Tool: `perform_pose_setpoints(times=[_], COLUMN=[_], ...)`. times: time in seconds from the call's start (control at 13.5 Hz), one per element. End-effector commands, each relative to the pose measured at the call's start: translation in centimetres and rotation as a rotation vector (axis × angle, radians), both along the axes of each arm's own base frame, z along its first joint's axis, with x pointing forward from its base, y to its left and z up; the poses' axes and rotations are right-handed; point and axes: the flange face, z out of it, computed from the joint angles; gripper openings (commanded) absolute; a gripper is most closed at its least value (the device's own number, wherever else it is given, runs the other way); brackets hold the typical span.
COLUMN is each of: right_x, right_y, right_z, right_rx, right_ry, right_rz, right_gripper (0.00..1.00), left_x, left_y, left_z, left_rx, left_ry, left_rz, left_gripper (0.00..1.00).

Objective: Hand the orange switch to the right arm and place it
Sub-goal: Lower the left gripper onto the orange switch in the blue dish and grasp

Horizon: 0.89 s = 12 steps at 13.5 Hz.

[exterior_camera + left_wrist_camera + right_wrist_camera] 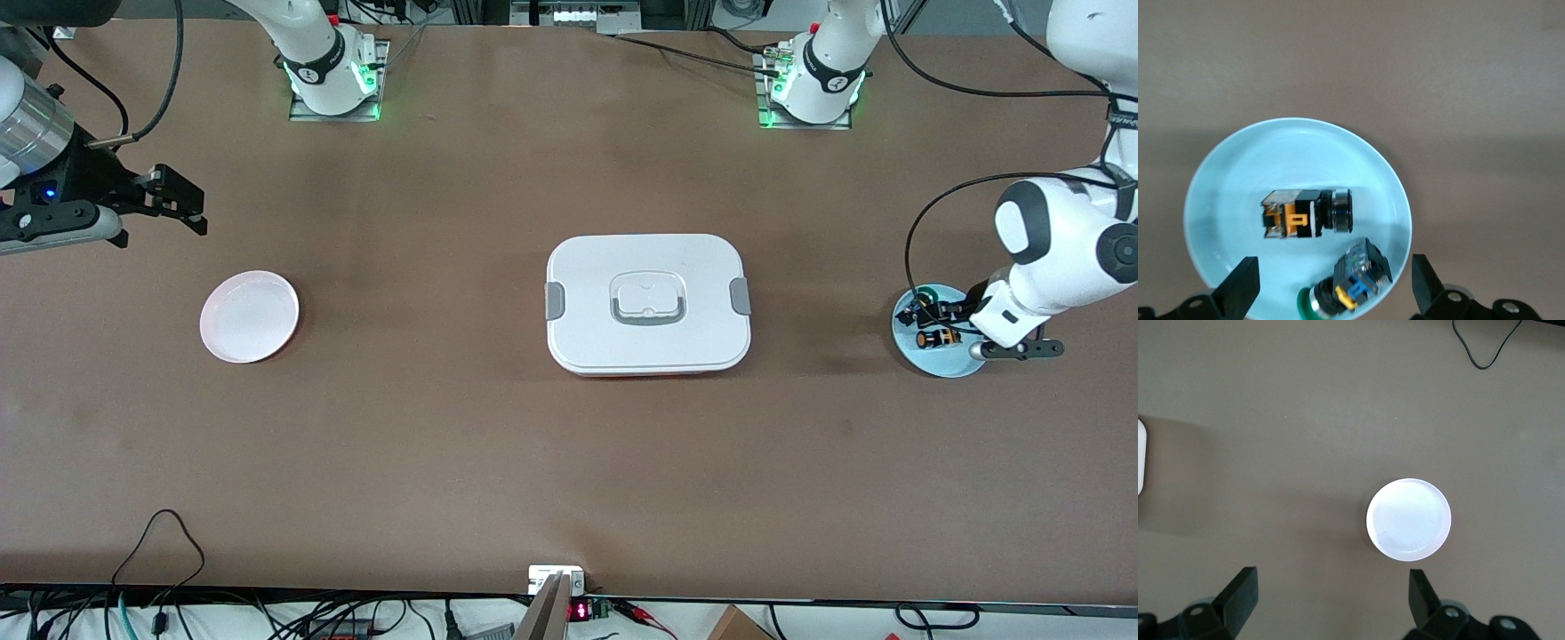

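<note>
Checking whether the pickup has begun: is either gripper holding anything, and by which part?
Nothing is held. The left gripper hangs open over the orange switch in the blue dish; the right gripper waits open.

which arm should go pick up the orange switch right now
Left. The left gripper hangs open directly over the blue dish holding the orange switch. The right gripper waits, open, near the pink plate.
</note>
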Motion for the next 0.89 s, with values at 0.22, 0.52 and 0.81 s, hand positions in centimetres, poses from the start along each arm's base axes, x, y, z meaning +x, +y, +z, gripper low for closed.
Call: perform_pose_setpoints(times=[0.22,0.52,0.81], right_x=[0.1,0.1,0.0], right_y=[0.3,0.4,0.3], right_z=[0.7,0.7,0.7], right_rx=[0.002,0.002,0.002], right_ry=[-0.010,-0.008,-0.007], right_rz=[-0.003,-0.001,-0.003], right_gripper=[1.00,1.00,1.00], left_x=[1.1,0.3,0.1], left_y=[0.8,3.0,3.0], left_z=[-1.5,-4.1,-4.6], left_rx=[0.032,0.029,0.026], left_ry=[-0.097,-0.084,-0.081], left_rz=[-0.093,-0.079,-0.077], left_gripper=[1.00,1.00,0.98])
